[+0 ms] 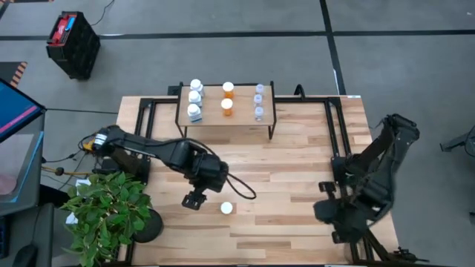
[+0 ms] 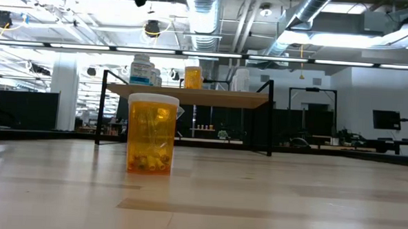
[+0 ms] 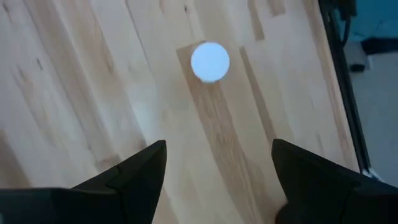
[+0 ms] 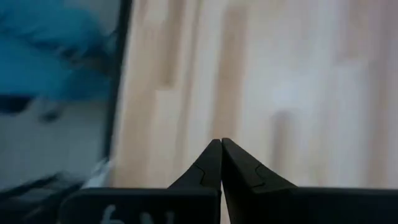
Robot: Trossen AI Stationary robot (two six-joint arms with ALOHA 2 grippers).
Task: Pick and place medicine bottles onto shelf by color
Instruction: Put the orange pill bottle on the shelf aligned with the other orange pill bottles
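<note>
We count eight medicine bottles already standing on the shelf (image 1: 226,117), sorted into three columns: three white bottles (image 1: 195,99) at one end, two orange bottles (image 1: 227,99) in the middle, and three clear bluish bottles (image 1: 259,101) at the other end. By our reading the white and bluish groups are complete and only the orange column is one short, so the task looks nearly finished. The one left is the last orange bottle (image 2: 151,133), which stands alone on the open table (image 1: 297,170), well apart from the shelf and toward the front edge. It is upright: its long axis runs vertically and its white cap points straight up, which is why the high view and the left wrist view show little more than a round white disc. Our left gripper (image 1: 196,199) hovers above the tabletop just beside this bottle, not touching it, and its fingers (image 3: 140,174) are spread wide apart with nothing between them; the bottle sits ahead of the gap rather than inside it. Our right gripper (image 4: 221,163) is moving at the right side of the table, near the frame, with its fingers pressed together and empty. What we judge is left: grasp this bottle and set it in the orange column.
</note>
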